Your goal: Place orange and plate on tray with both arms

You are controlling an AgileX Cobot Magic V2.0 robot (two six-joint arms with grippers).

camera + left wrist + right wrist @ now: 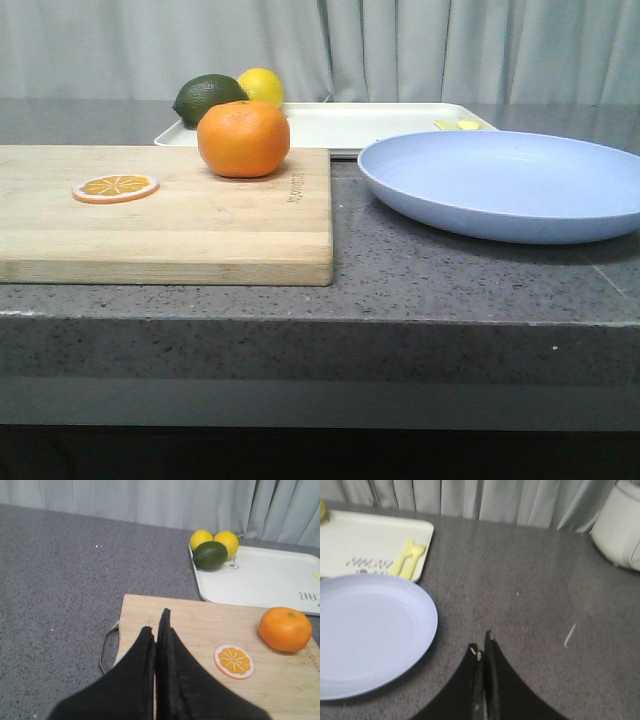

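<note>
The orange [243, 138] sits on the far right part of a wooden cutting board [200, 230]; it also shows in the left wrist view [285, 629]. The pale lavender-blue plate [510, 182] lies on the counter right of the board and shows in the right wrist view [365, 630]. The cream-white tray [370, 125] lies behind both, seen too in the left wrist view [260, 577] and the right wrist view [365, 542]. My left gripper [156, 621] is shut and empty above the board's near-left part. My right gripper [481, 642] is shut and empty over the counter beside the plate.
A thin orange slice [115, 187] lies on the board's left part. A green lime [208, 99] and a yellow lemon [262, 86] sit on the tray's left end, with two lemons showing in the left wrist view [215, 541]. Yellow utensils [408, 557] lie on the tray's right end. A white appliance [620, 525] stands far right.
</note>
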